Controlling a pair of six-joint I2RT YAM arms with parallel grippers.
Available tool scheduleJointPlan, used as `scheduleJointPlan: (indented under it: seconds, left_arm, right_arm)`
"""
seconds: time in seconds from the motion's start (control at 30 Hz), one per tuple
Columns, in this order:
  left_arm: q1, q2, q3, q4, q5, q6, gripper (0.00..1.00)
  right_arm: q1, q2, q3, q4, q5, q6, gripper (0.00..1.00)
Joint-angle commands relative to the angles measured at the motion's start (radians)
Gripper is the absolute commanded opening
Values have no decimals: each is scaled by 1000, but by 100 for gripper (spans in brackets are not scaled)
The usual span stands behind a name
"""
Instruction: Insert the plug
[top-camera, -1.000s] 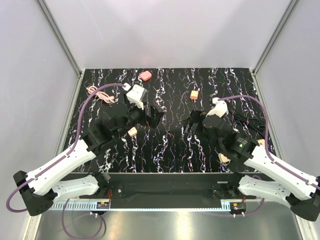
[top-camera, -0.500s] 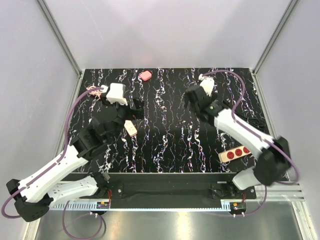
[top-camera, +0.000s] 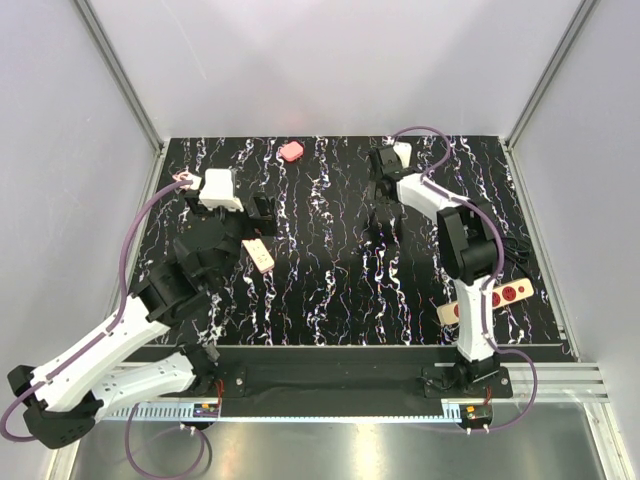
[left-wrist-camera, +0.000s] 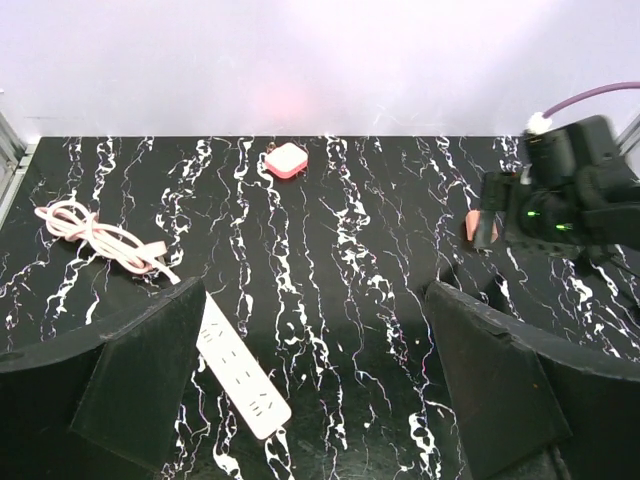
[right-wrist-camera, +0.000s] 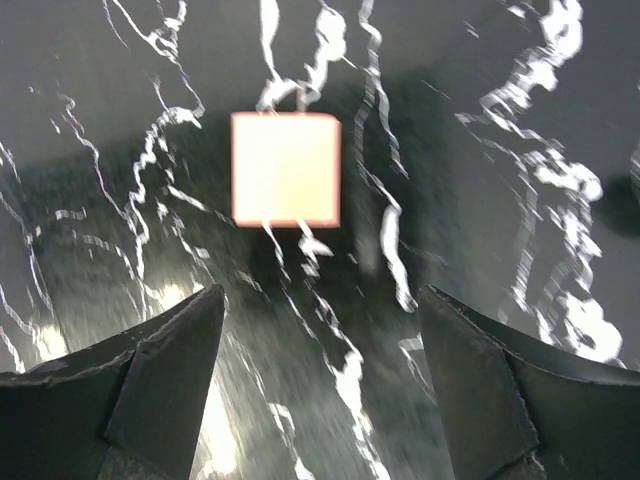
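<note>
Black tabletop (top-camera: 330, 290), white-and-pink marble veining. Far edge, approx. centre: small pinkish-red rounded plastic plug (top-camera: 291, 151) lay flat, well apart from the rest. Far-left corner: loose coil of pale pink cord (top-camera: 186, 181). Left of centre: short whitish flat power strip (top-camera: 259, 255) lay diag. Near right: beige strip w/ round red sockets (top-camera: 490, 300), angled, partly hidden. Right of centre, far half: small orange cube (right-wrist-camera: 286, 169) sat flat on surface. Thin black cables (top-camera: 518, 245) lay by right edge.
</note>
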Motion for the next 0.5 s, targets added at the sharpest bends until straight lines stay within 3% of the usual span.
scheduleJointPlan:
  seconds: [0.0, 0.3, 0.47]
  left_arm:
    - [-1, -22, -7, 59, -34, 13, 99]
    - [0, -22, -13, 72, -49, 19, 99]
    - [0, -22, -18, 78, -41, 19, 99]
  right_arm:
    - [-5, 50, 108, 43, -22, -40, 84]
    - [-21, 188, 191, 43, -10, -82, 81]
    - [-28, 230, 243, 21, -15, -120, 72]
